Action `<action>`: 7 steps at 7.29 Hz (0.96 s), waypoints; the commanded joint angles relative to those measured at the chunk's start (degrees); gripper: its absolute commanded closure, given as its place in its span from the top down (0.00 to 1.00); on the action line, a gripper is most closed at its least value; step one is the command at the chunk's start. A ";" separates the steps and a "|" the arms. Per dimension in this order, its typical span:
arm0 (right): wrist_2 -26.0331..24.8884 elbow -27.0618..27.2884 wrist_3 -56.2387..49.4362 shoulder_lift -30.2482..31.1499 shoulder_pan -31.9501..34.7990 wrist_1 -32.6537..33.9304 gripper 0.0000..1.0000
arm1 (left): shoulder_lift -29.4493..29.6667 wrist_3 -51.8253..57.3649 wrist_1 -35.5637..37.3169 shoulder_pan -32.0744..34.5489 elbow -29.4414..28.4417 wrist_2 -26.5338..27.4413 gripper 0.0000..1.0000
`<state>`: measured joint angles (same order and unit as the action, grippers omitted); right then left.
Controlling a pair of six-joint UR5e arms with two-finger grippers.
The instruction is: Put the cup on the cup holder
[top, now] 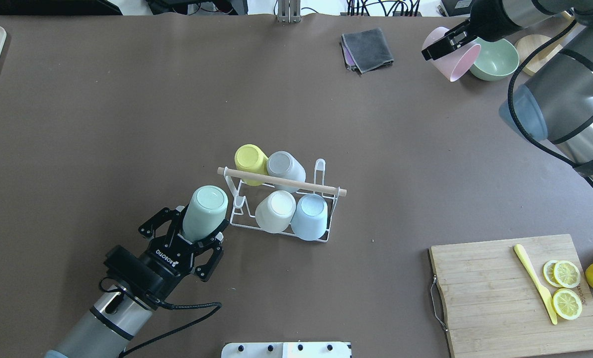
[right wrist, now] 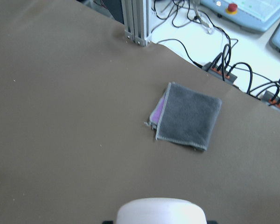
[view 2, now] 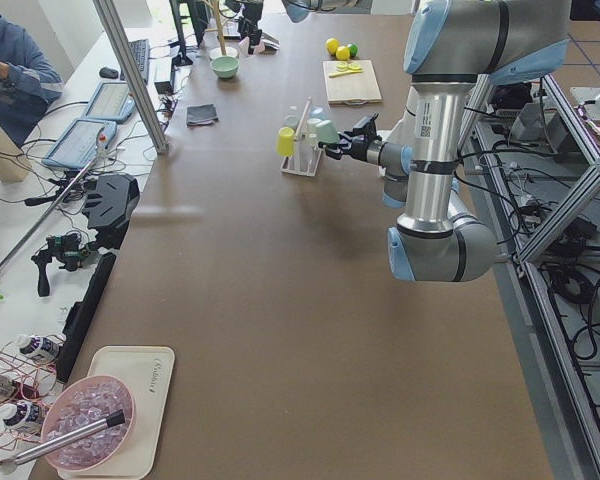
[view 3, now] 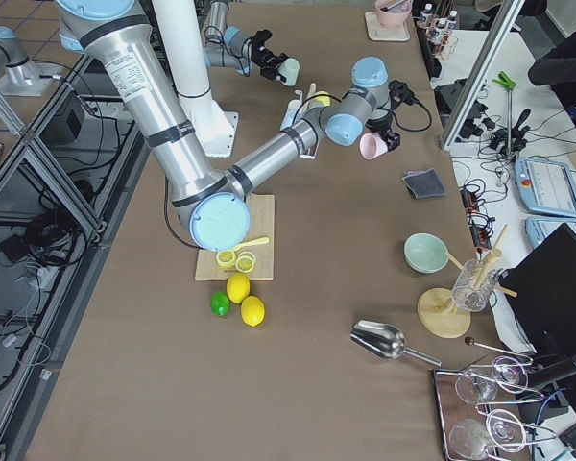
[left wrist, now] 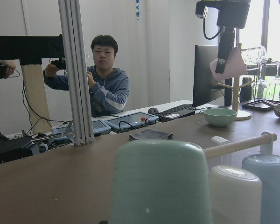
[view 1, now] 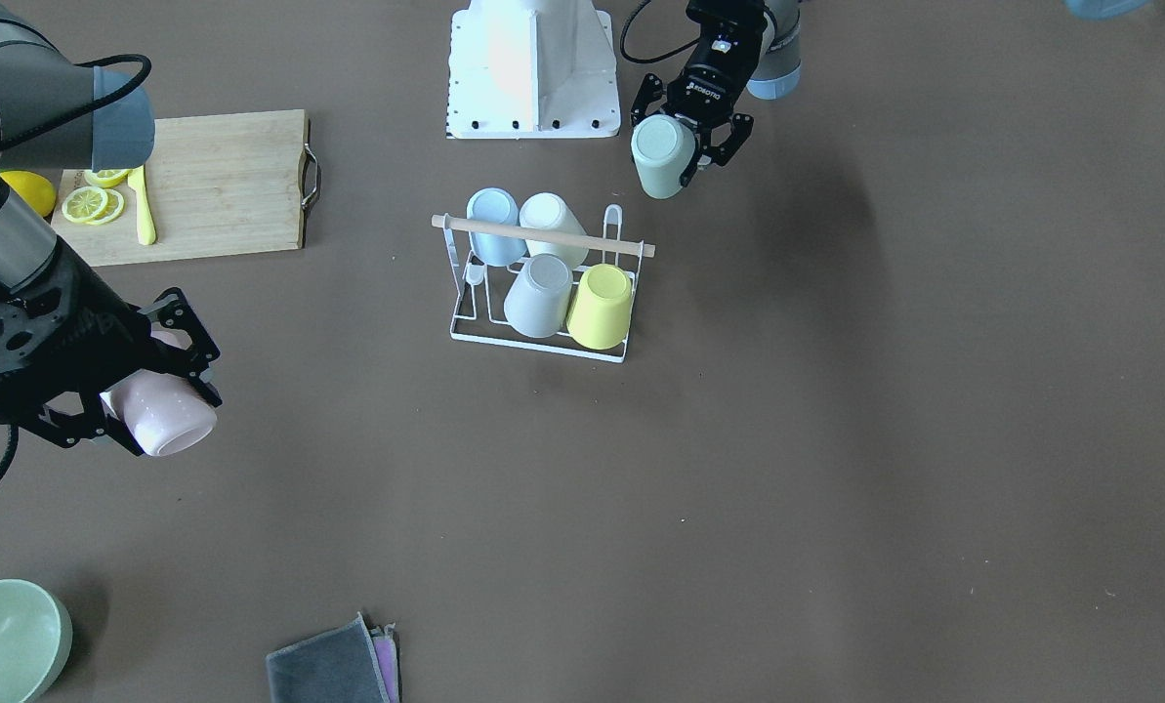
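The white wire cup holder (top: 326, 237) (view 1: 465, 337) with a wooden rod handle stands mid-table, with yellow (top: 250, 158), grey (top: 286, 165), white (top: 275, 211) and light blue (top: 310, 216) cups upside down on its prongs. My left gripper (top: 199, 238) (view 1: 691, 146) is shut on a pale green cup (top: 205, 211) (view 1: 662, 154), held bottom-up just beside the holder's left end; the cup shows at the bottom middle of the left wrist view (left wrist: 161, 184). My right gripper (top: 448, 45) (view 1: 138, 400) is shut on a pink cup (top: 454, 60) (view 1: 160, 412), held high and far from the holder.
A wooden cutting board (top: 515, 293) with lemon slices and a yellow knife (top: 536, 282) lies at the near right. A green bowl (top: 495, 58) and a folded grey cloth (top: 368, 48) sit at the far side. The white robot base (view 1: 533, 68) is in front of the holder.
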<state>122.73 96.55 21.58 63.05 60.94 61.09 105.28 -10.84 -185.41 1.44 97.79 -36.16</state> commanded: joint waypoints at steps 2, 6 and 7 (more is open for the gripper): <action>-8.96 -2.58 2.68 1.55 -4.49 -20.87 0.00 | 2.82 0.38 0.23 1.37 -0.85 -1.37 0.41; -20.31 -15.11 9.09 1.99 -10.22 -57.90 0.00 | 4.84 0.38 0.23 2.95 -3.21 -2.15 0.41; -22.51 -21.16 9.53 1.56 -11.62 -69.50 0.00 | 5.63 0.29 0.23 3.47 -4.53 -2.33 0.41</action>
<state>102.68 81.98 30.04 64.87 50.63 5.32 109.82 -10.48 -185.20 4.31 94.80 -38.14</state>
